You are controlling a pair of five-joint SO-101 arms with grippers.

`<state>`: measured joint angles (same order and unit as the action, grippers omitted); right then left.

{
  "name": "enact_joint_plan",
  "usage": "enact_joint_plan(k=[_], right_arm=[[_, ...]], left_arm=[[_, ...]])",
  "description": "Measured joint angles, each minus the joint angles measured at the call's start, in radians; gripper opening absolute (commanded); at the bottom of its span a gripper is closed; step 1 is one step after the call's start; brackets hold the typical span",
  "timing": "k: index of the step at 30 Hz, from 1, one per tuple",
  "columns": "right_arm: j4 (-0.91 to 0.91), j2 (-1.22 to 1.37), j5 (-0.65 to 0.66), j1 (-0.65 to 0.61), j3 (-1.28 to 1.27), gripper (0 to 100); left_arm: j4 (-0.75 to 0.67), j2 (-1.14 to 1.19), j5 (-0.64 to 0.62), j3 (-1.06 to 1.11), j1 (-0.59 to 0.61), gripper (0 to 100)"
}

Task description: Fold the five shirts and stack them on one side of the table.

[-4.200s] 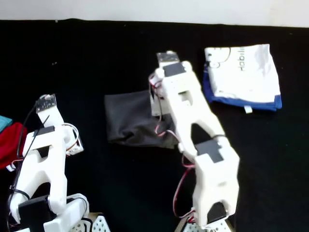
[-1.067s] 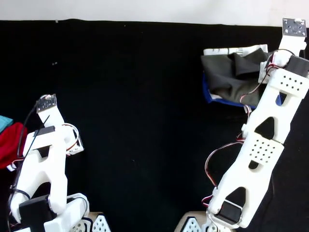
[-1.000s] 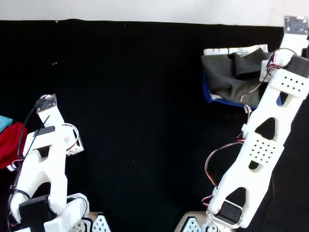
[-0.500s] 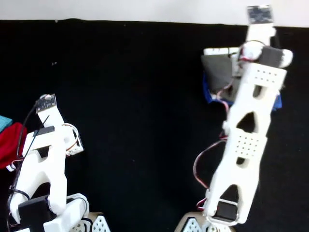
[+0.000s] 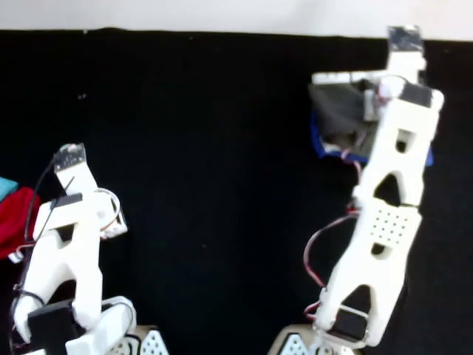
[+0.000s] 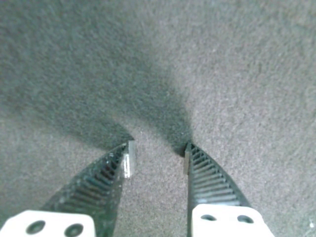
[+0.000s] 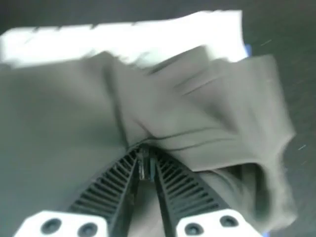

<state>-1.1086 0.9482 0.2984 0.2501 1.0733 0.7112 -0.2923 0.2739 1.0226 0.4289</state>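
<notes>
Right pincer: pinching a grey shirt fold.
Left pincer: spread.
Risk: lifting may unfold it and drag the white shirt beneath.

Black tablecloth, white wall behind

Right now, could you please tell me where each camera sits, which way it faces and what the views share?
High view: fixed above, looking down on the black table; the left arm sits near, the right arm is stretched out to the far shirts.
Left wrist view: on the left arm's wrist, facing down at the table; the open left pincer shows.
Right wrist view: on the right arm's wrist, facing the grey shirt lying on a white shirt; the right pincer is shut on the grey shirt.
Shared: the high and right wrist views both show those two shirts.
</notes>
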Motion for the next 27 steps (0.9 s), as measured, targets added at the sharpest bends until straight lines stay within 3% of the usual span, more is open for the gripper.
enact_joint_plan(k=[5, 9, 13, 18, 23, 27], right_arm=[[0.356, 0.002, 0.0, 0.051, -0.063, 0.7], [0.473, 0.0, 0.0, 0.064, -0.066, 1.2], [0.48, 0.002, 0.0, 0.064, -0.052, 1.8], [0.371, 0.002, 0.0, 0.063, 0.009, 12.1], [0.249, 0.002, -0.002, 0.043, 0.21, 12.7], [0.233, 0.002, -0.089, 0.009, 0.427, 12.7]], left_arm=[[0.0, 0.0, 0.0, 0.0, 0.0, 17], [0.0, 0.0, 0.0, 0.0, 0.0, 17], [-0.009, 0.0, 0.0, 0.0, 0.0, 17], [-0.009, 0.002, 0.0, 0.0, 0.0, 17], [-0.009, 0.002, 0.0, 0.0, 0.0, 17], [-0.009, 0.002, 0.0, 0.0, 0.0, 17]])
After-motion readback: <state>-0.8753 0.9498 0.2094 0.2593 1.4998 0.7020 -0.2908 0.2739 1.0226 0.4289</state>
